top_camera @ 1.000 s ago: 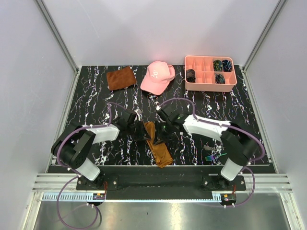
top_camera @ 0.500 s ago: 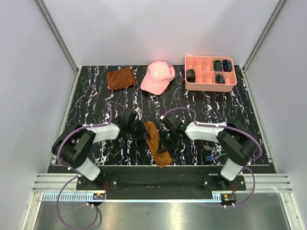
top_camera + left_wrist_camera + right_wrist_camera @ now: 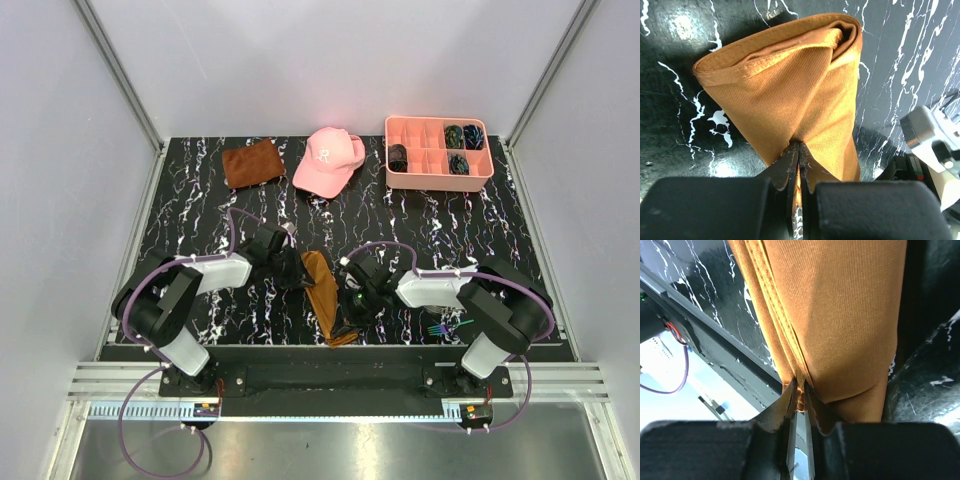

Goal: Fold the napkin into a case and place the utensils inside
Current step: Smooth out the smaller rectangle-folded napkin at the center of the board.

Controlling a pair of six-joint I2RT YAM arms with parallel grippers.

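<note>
The orange-brown napkin is folded into a narrow long strip near the table's front edge, between my two arms. My left gripper is shut on its far end; in the left wrist view the cloth bunches into my closed fingertips. My right gripper is shut on the strip's near part; in the right wrist view the cloth's hemmed edge is pinched between the fingertips. The iridescent utensils lie on the table by the right arm's base.
A smaller rust-brown cloth lies at the back left. A pink cap sits at the back middle. A pink compartment tray with dark items stands at the back right. The front rail runs just beyond the napkin's near end.
My right gripper has moved toward the near edge and a little right, along the napkin strip. The strip's near end has stayed in about the same place. My left gripper has barely moved.
</note>
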